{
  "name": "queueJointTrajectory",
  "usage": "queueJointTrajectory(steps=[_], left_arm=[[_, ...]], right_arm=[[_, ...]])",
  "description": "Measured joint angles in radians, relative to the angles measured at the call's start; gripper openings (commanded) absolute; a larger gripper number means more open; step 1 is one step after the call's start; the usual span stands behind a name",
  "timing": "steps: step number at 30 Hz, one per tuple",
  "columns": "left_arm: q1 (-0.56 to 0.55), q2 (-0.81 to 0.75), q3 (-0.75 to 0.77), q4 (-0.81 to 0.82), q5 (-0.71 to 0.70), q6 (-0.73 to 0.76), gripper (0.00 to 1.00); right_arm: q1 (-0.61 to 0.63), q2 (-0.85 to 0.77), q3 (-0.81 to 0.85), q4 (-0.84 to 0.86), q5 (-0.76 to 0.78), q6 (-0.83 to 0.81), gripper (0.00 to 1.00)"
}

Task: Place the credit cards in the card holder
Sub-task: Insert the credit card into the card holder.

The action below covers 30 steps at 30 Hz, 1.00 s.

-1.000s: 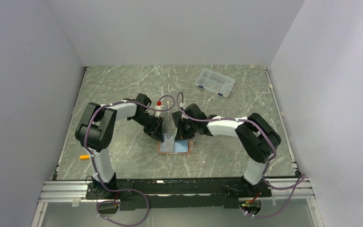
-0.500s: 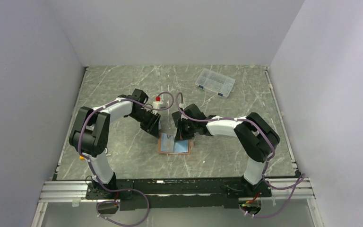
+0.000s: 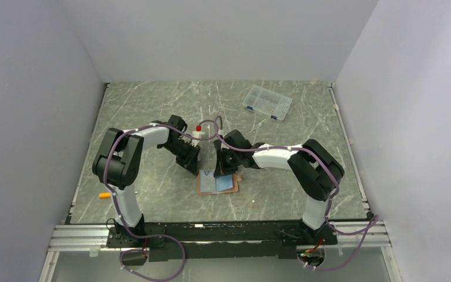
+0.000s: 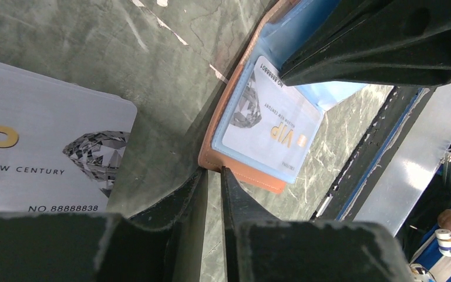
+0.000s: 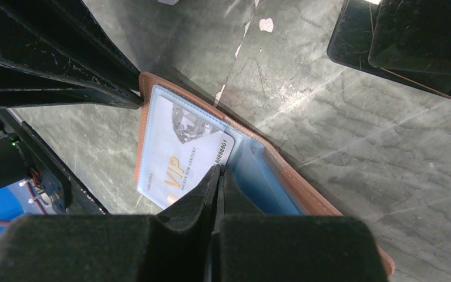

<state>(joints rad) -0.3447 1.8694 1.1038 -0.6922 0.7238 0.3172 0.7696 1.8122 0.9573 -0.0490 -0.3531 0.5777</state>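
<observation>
The card holder [image 3: 226, 187] lies open on the table, tan leather with blue-grey pockets. A silver-grey credit card [image 5: 179, 154] sits partway in its pocket and also shows in the left wrist view [image 4: 270, 117]. My right gripper [image 5: 217, 171] is shut, its tips resting on that card's edge at the pocket mouth. My left gripper [image 4: 213, 171] is nearly shut with a thin gap and holds nothing, its tips at the holder's tan corner [image 4: 211, 160]. A second silver-grey card [image 4: 41, 158] lies flat on the table beside it. No orange-gold card is in view.
A clear compartment box [image 3: 266, 101] stands at the back right. A small orange object [image 3: 104, 194] lies at the front left. A dark flat rectangle [image 5: 358, 53] lies on the table beyond the holder. Both arms meet over the middle of the table.
My left gripper drew back from the holder, then came back to its left corner. My right gripper shifted slightly left on the card. The holder turned a little.
</observation>
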Motion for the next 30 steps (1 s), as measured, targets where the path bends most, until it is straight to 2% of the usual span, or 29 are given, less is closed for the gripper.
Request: queueJointTrajectory(steps=[7,8,9,12,15,16,17,18,19,20,25,27,28,29,30], left_arm=[[0.000,0.000,0.000,-0.003,0.005,0.002,0.23],[0.000,0.000,0.000,-0.005,0.007,0.003,0.24],[0.000,0.000,0.000,-0.012,0.011,0.004,0.25],[0.000,-0.008,0.015,-0.055,0.015,0.010,0.29],[0.003,-0.033,0.074,-0.127,0.011,0.016,0.34],[0.003,-0.045,0.105,-0.151,0.008,0.020,0.40],[0.003,-0.059,0.136,-0.170,0.003,0.025,0.43],[0.003,-0.073,0.169,-0.188,-0.005,0.034,0.42],[0.004,-0.085,0.195,-0.200,-0.012,0.039,0.54],[0.004,-0.098,0.228,-0.223,-0.024,0.046,0.61],[0.005,-0.124,0.349,-0.303,-0.097,0.077,0.69],[0.005,-0.124,0.383,-0.321,-0.134,0.087,0.82],[0.005,-0.124,0.396,-0.328,-0.150,0.089,0.93],[0.005,-0.124,0.410,-0.333,-0.164,0.090,0.99],[0.007,-0.121,0.423,-0.335,-0.178,0.090,0.99]], right_arm=[[0.004,0.004,0.008,-0.012,0.004,-0.002,0.00],[0.003,0.003,0.008,-0.015,0.004,-0.002,0.02],[-0.003,-0.002,0.008,-0.021,0.005,-0.002,0.12],[-0.036,-0.051,-0.009,-0.047,0.003,-0.010,0.28],[-0.106,-0.120,-0.016,-0.068,0.003,-0.016,0.37],[-0.129,-0.142,-0.016,-0.071,0.003,-0.019,0.40],[-0.153,-0.165,-0.016,-0.071,0.003,-0.023,0.44],[-0.172,-0.180,-0.016,-0.071,0.004,-0.026,0.47],[-0.195,-0.195,-0.014,-0.073,0.003,-0.031,0.50],[-0.215,-0.204,-0.010,-0.073,0.001,-0.034,0.52],[-0.294,-0.198,0.016,-0.073,-0.020,-0.037,0.66],[-0.316,-0.179,0.035,-0.070,-0.023,-0.040,0.69],[-0.322,-0.167,0.043,-0.069,-0.023,-0.041,0.70],[-0.326,-0.151,0.054,-0.067,-0.023,-0.044,0.71],[-0.327,-0.132,0.064,-0.062,-0.023,-0.047,0.71]])
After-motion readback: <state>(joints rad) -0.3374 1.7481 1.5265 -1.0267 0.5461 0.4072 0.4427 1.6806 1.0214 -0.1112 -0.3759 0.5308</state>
